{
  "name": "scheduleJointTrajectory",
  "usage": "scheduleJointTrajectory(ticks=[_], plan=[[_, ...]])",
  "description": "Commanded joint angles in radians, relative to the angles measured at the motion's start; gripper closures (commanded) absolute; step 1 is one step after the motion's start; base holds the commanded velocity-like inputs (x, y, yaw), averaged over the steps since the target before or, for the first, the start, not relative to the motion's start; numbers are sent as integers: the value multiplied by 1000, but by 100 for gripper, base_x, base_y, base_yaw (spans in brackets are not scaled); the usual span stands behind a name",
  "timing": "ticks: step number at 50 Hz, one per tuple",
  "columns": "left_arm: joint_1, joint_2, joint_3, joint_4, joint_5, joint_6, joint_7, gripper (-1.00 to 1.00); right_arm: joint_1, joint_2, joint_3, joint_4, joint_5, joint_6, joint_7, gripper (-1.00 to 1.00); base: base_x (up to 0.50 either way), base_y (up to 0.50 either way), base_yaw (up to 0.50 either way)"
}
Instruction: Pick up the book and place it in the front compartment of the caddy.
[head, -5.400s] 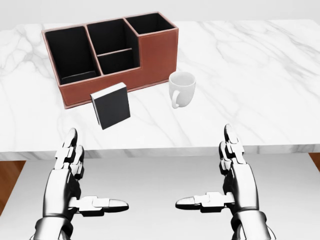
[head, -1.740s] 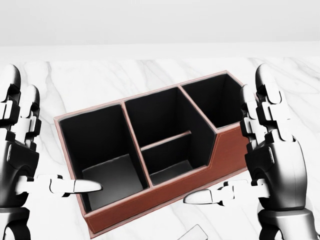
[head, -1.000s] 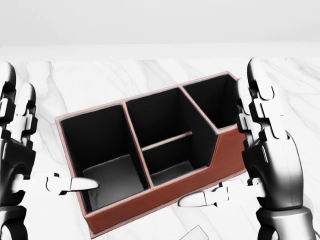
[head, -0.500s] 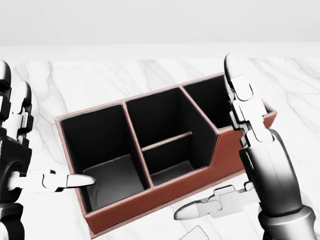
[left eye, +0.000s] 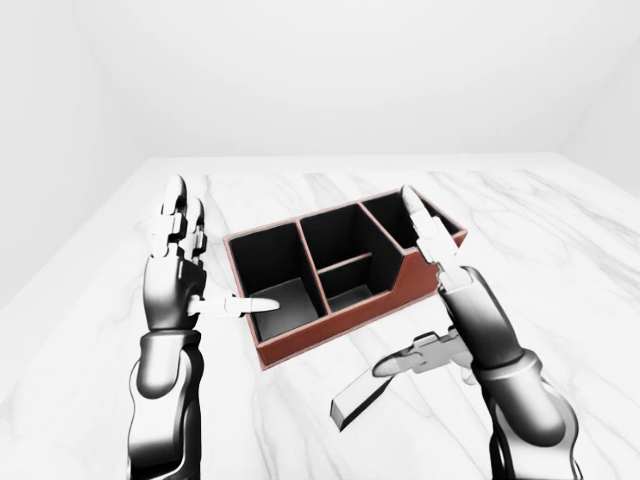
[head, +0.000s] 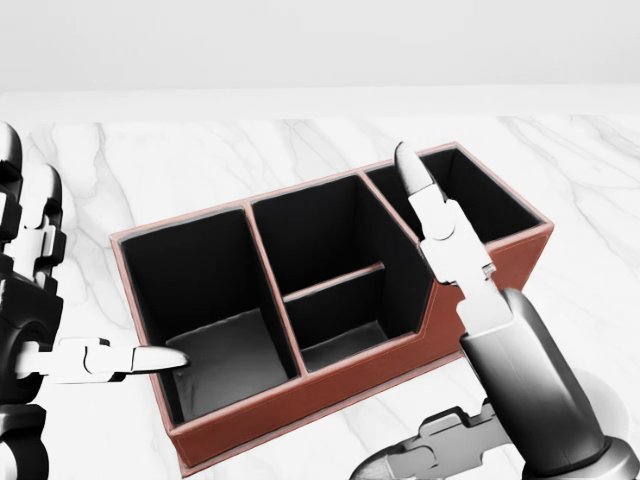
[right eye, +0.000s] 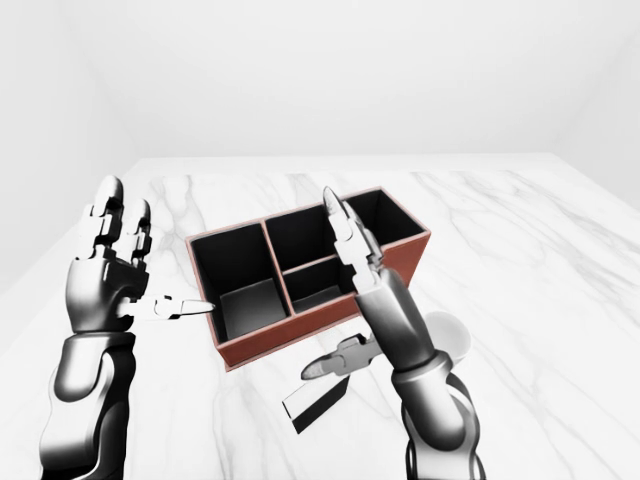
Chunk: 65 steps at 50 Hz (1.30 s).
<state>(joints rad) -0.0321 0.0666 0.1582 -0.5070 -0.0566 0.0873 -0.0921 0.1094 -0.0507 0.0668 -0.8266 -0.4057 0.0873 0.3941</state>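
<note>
The brown caddy (left eye: 300, 343) with black compartments stands on the white marble table, and it also shows in the head view (head: 300, 405). Its low middle compartment (head: 342, 338) holds nothing. The black book (left eye: 352, 400) with white page edges lies on the table just below the caddy; it also shows in the right-eye view (right eye: 318, 400). The head view does not show it. My right hand (left eye: 393, 281) is open, its fingers stretched over the caddy's right end and its thumb just above the book. My left hand (left eye: 228, 247) is open and empty at the caddy's left end.
A white mug (right eye: 452, 333) stands right of the caddy, partly hidden behind my right forearm. The marble table (left eye: 560, 250) reaches wide to the right and to a plain white wall at the top.
</note>
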Motion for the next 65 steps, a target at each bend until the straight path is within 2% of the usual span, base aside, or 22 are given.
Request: scheduleJointTrajectory(ticks=[1,14,24,57,65], plan=[[1,0,0,9,2,0,0,-100,41,0,11,-50,-64,0,54,-100,0,0,0],[4,-1,-1,5,4,0,-1,-100,95,0,16,-113,-97,0,104,-100,0,0,0],[-2,0,-1,26,5,0,0,-100,130,-4,69,-148,-155,0,120,-100,0,0,0],[3,0,-1,13,5,0,-1,-100,222,-16,65,-48,-251,0,63,-100,0,0,0],[1,1,3,19,3,0,-1,-100,243,-18,62,-19,-280,-57,49,-100,0,0,0]])
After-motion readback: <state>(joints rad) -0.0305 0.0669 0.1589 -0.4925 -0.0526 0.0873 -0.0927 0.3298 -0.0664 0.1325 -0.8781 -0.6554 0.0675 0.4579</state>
